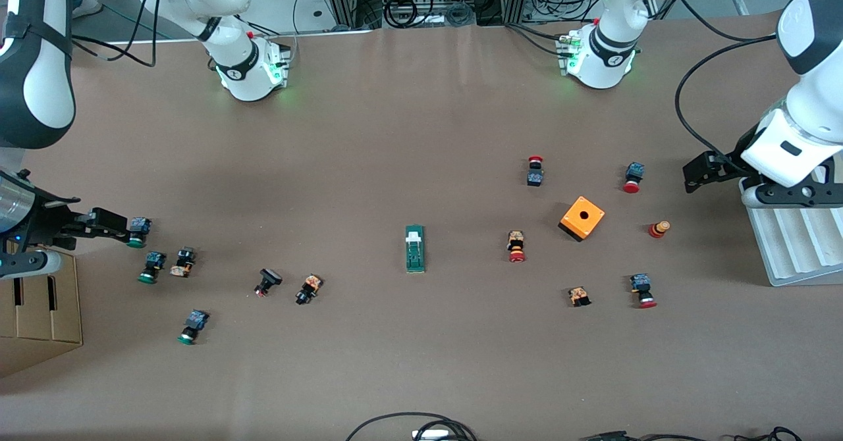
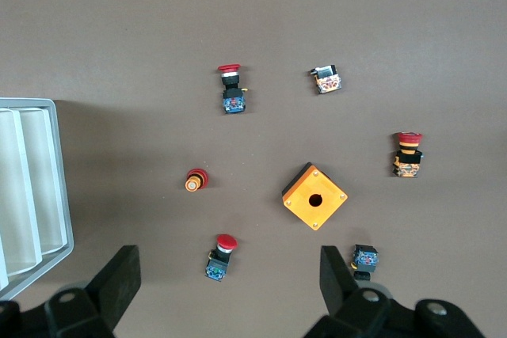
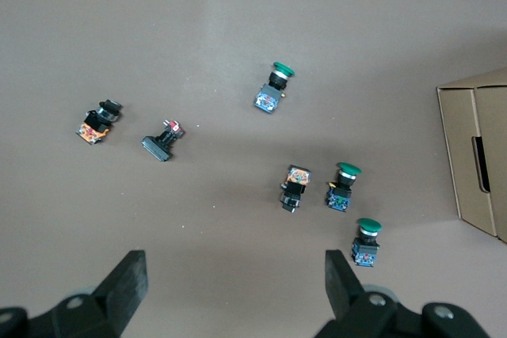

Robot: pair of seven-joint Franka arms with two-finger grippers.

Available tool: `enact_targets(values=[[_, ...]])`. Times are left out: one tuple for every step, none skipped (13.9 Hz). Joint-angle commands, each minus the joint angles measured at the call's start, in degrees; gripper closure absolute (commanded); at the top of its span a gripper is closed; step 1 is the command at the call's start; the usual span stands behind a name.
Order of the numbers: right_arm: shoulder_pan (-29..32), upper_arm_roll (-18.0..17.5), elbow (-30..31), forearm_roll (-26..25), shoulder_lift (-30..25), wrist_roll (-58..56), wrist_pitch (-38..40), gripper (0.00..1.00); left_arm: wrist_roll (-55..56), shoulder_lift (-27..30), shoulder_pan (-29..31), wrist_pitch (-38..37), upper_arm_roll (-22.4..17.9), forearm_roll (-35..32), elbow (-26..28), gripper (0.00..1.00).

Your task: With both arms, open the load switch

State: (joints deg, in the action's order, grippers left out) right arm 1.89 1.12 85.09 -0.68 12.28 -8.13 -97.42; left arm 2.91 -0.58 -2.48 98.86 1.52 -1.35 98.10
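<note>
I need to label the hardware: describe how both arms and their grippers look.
Both arms are glossy white with black joint bands, green lights at their bases and black cables. The left gripper and right gripper are black, each with two flat, tapering jaws.

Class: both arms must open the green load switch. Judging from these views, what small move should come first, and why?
Probably bring both open tools in over the narrow green load switch with its white slider. It lies untouched mid-table, while the left tool and right tool hang empty at opposite table ends.
</note>
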Motion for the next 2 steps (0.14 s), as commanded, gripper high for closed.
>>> enact_targets(values=[[0.7,-0.4,-0.5,1.0,0.1,0.2,0.7,0.00,0.3,0.1,-0.2,-1.1,-0.1,0.3,-0.8,0.00],[0.6,-0.4,-0.5,1.0,0.1,0.2,0.7,0.00,0.4,0.1,-0.2,-1.1,-0.1,0.3,-0.7,0.00]])
